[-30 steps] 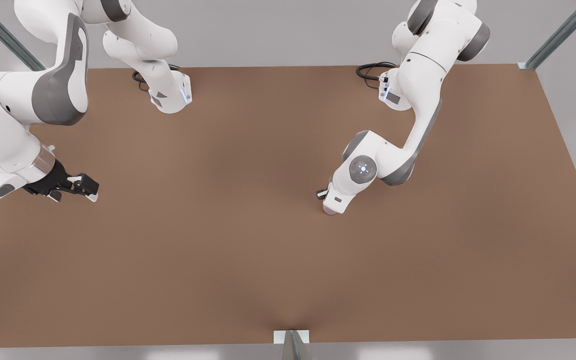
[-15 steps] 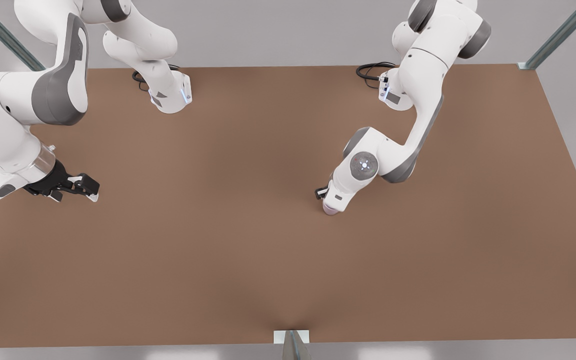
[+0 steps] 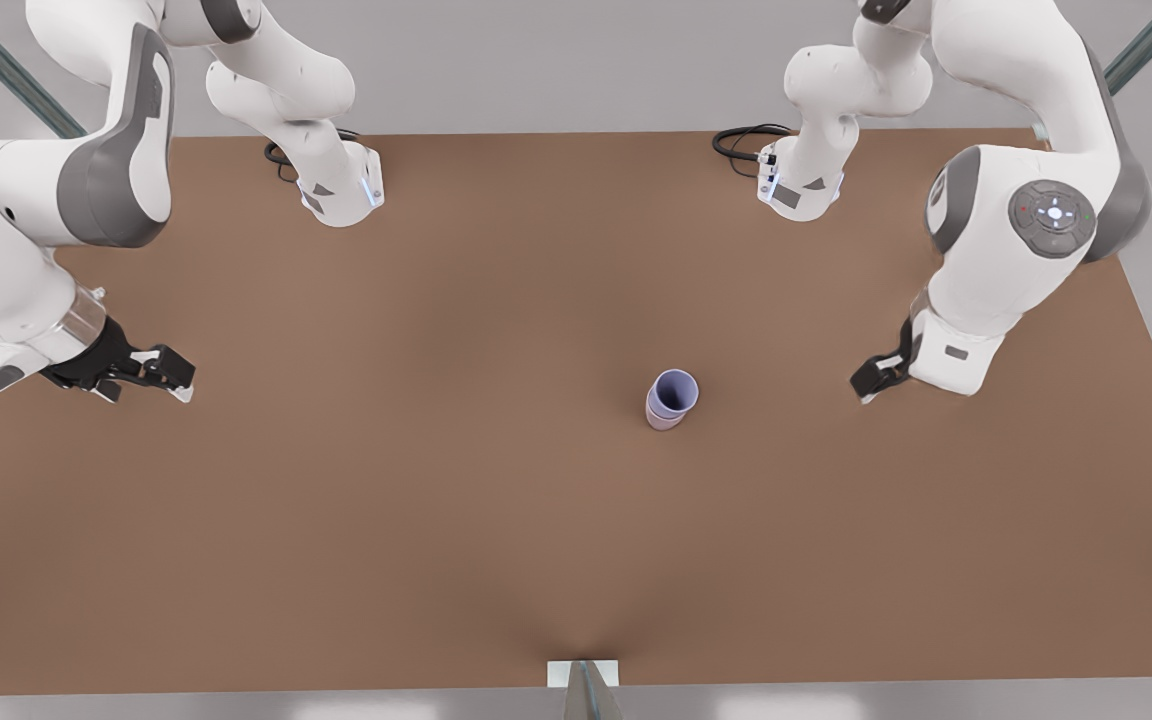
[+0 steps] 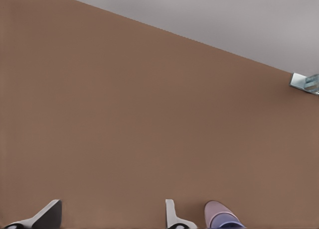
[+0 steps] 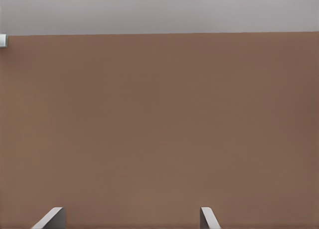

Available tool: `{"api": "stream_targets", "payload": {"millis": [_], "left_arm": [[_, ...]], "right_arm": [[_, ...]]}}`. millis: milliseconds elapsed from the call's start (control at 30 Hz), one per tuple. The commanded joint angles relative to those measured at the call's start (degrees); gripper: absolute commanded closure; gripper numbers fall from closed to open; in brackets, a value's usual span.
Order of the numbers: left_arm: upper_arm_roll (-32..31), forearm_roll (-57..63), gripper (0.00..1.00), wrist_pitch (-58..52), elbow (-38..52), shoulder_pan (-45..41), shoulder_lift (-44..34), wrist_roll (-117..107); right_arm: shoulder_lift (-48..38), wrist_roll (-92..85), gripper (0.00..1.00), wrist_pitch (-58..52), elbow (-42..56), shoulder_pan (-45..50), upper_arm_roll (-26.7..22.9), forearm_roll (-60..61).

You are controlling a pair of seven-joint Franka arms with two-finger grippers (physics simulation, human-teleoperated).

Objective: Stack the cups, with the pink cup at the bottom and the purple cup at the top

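Observation:
The purple cup point(image 3: 674, 388) sits nested in the pink cup point(image 3: 663, 420), upright on the brown table point(image 3: 416, 520) a little to the front view's right of the middle. My left gripper point(image 3: 866, 385) hangs open well off to the front view's right of the stack, holding nothing. In the left wrist view the pink cup point(image 4: 215, 211) and purple cup point(image 4: 229, 223) appear just beside one fingertip point(image 4: 174, 220), apart from the open left gripper point(image 4: 112, 224). My right gripper point(image 3: 184, 378) waits open at the front view's far left, with bare table between its fingers point(image 5: 50, 218).
A metal bracket point(image 3: 583, 675) stands at the middle of the table's front edge and shows at the table edge in the left wrist view point(image 4: 305, 82). Both arm bases with black cables point(image 3: 746, 140) stand along the back edge. A frame post point(image 3: 1046, 130) marks the back right corner.
My left gripper has let go of the purple cup, risen and swung away to the front view's right, uncovering the stacked cups. The right arm has barely shifted.

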Motion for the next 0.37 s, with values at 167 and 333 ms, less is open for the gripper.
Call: {"api": "stream_targets", "payload": {"millis": [167,333], "left_arm": [[-3.8,0.3,0.00,-3.0,-0.3,4.4,-1.5,39.5],[-3.8,0.2,0.00,-3.5,-0.7,4.3,-0.9,39.4]], "right_arm": [[-0.1,-0.1,0.00,0.0,0.0,0.4,0.1,0.1],[0.2,-0.1,0.00,0.0,0.0,0.3,0.1,-0.1]]}}
